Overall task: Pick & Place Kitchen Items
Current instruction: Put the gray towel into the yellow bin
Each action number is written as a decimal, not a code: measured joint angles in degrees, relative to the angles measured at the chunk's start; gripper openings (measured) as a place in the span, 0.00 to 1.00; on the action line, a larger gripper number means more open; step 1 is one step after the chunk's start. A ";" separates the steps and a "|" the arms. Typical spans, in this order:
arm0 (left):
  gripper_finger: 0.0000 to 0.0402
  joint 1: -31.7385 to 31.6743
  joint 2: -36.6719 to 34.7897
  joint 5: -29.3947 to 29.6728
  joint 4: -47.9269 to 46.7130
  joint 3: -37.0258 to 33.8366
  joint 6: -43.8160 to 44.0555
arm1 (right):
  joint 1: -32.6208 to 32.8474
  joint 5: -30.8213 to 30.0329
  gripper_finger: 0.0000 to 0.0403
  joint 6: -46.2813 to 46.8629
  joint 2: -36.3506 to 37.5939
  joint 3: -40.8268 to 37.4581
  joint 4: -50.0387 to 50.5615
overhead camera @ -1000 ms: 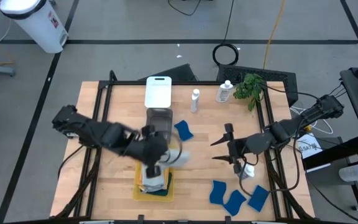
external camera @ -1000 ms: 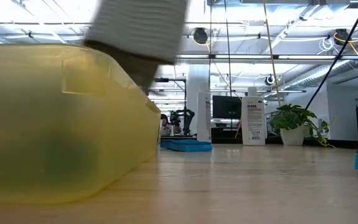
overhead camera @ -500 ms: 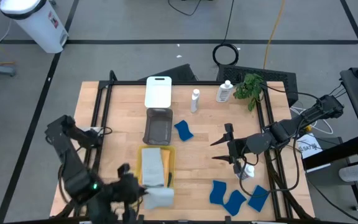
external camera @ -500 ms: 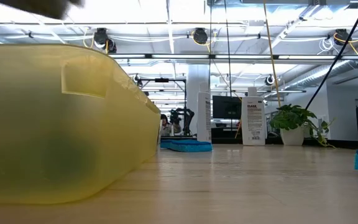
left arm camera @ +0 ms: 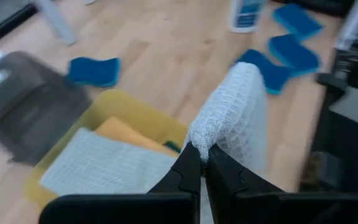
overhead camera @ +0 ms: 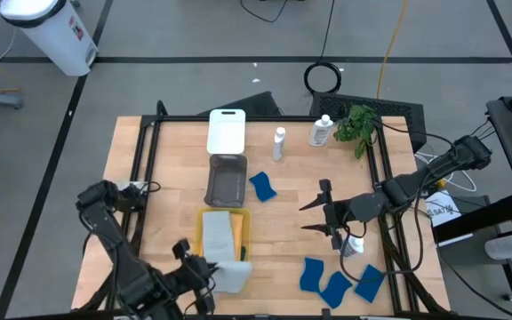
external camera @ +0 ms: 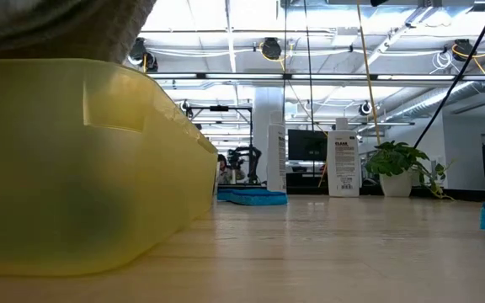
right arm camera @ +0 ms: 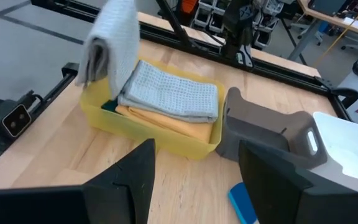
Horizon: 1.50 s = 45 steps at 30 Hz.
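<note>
Yellow tray [overhead camera: 201, 233], grey tray [overhead camera: 226, 180] and white tray [overhead camera: 226, 132] sit in line; plant [overhead camera: 357, 124] far corner.

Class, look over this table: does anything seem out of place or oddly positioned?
Yes. A pale grey cloth hangs pinched in the shut jaws of the left gripper, beside the near end of the yellow tray, while other cloths lie folded inside it. Blue sponges lie scattered on the bare table rather than in any tray.
</note>
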State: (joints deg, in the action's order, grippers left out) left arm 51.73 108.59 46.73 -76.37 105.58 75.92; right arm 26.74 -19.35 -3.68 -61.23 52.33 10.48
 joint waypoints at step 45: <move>0.01 -10.49 0.14 -10.28 -13.49 -16.75 16.99 | 2.25 -0.01 0.49 -0.20 0.02 -0.35 -2.49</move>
State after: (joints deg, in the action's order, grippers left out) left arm 41.24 108.73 36.45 -89.86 88.83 92.90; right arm 28.99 -19.35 -3.88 -61.21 51.99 7.99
